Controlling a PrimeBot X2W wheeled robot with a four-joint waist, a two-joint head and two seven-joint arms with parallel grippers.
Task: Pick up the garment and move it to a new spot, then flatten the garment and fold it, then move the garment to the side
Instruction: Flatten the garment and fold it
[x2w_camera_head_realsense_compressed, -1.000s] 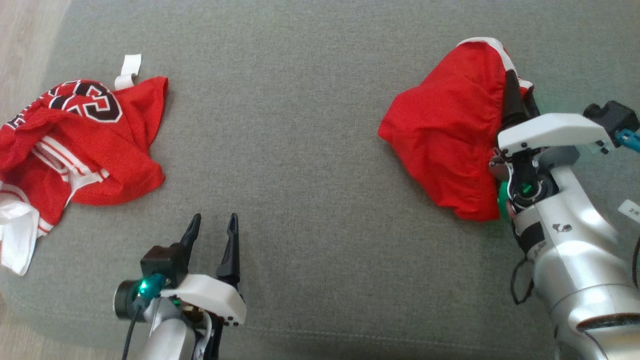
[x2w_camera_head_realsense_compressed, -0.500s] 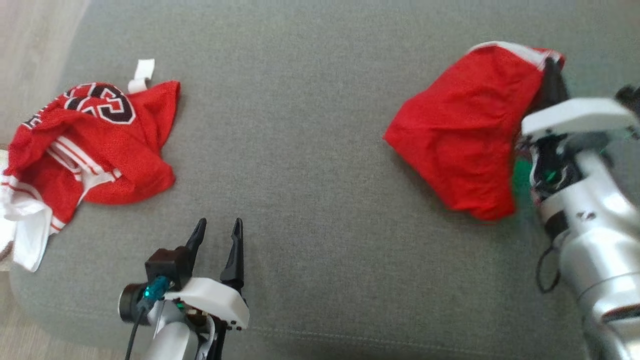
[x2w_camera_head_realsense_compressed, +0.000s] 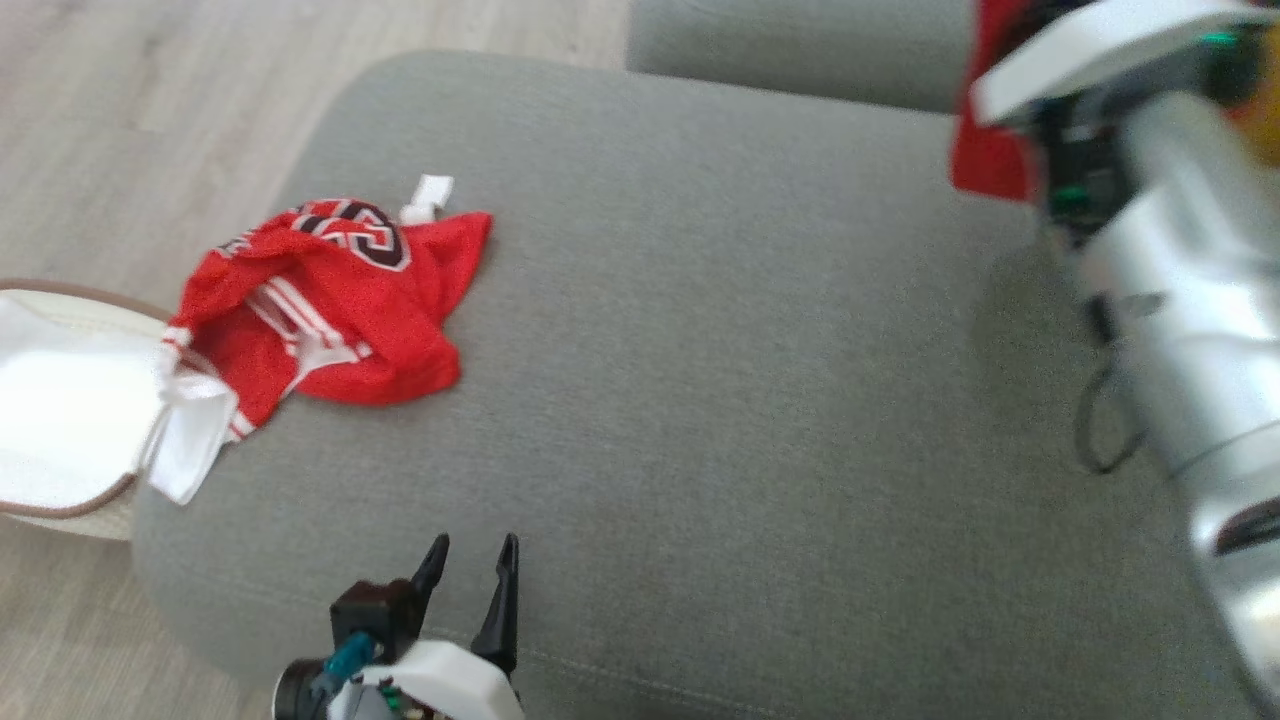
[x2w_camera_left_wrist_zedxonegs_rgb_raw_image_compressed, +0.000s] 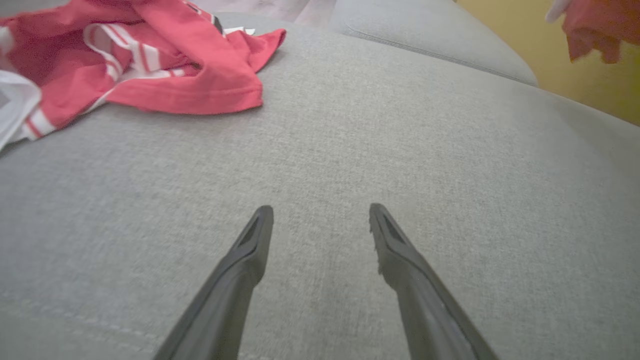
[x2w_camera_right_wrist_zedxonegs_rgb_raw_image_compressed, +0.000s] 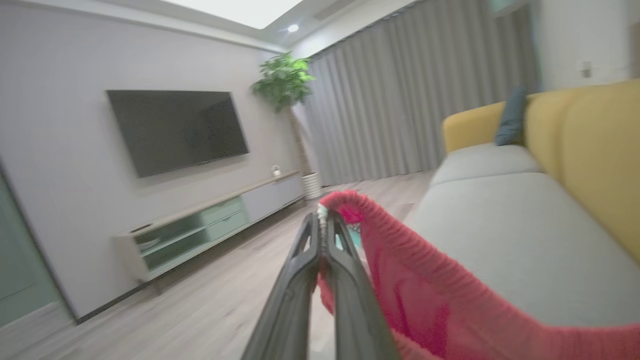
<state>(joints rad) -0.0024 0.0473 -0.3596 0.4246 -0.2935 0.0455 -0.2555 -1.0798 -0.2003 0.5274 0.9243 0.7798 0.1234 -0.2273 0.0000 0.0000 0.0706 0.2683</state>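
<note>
Lifted off the sofa (x2w_camera_head_realsense_compressed: 700, 350), the red garment (x2w_camera_right_wrist_zedxonegs_rgb_raw_image_compressed: 400, 270) hangs pinched in the right tool (x2w_camera_right_wrist_zedxonegs_rgb_raw_image_compressed: 322, 217), left tool (x2w_camera_left_wrist_zedxonegs_rgb_raw_image_compressed: 321, 210) spread wide.

A broad grey sofa seat (x2w_camera_head_realsense_compressed: 700, 350) lies in the foreground, with a second grey cushion (x2w_camera_head_realsense_compressed: 800, 40) butting against its far edge. The backrest (x2w_camera_right_wrist_zedxonegs_rgb_raw_image_compressed: 590, 150) is mustard yellow, and a dark blue pillow (x2w_camera_right_wrist_zedxonegs_rgb_raw_image_compressed: 511, 122) leans on it at the far end. Pale wood-plank floor (x2w_camera_head_realsense_compressed: 150, 100) runs beside the sofa. Across the room a black television (x2w_camera_right_wrist_zedxonegs_rgb_raw_image_compressed: 175, 127) hangs on a pale grey wall (x2w_camera_right_wrist_zedxonegs_rgb_raw_image_compressed: 55, 150) above a long low cabinet (x2w_camera_right_wrist_zedxonegs_rgb_raw_image_compressed: 210, 220). A leafy potted plant (x2w_camera_right_wrist_zedxonegs_rgb_raw_image_compressed: 282, 82) stands beside full-length grey curtains (x2w_camera_right_wrist_zedxonegs_rgb_raw_image_compressed: 415, 100). A small ceiling spotlight (x2w_camera_right_wrist_zedxonegs_rgb_raw_image_compressed: 292, 28) glows.
</note>
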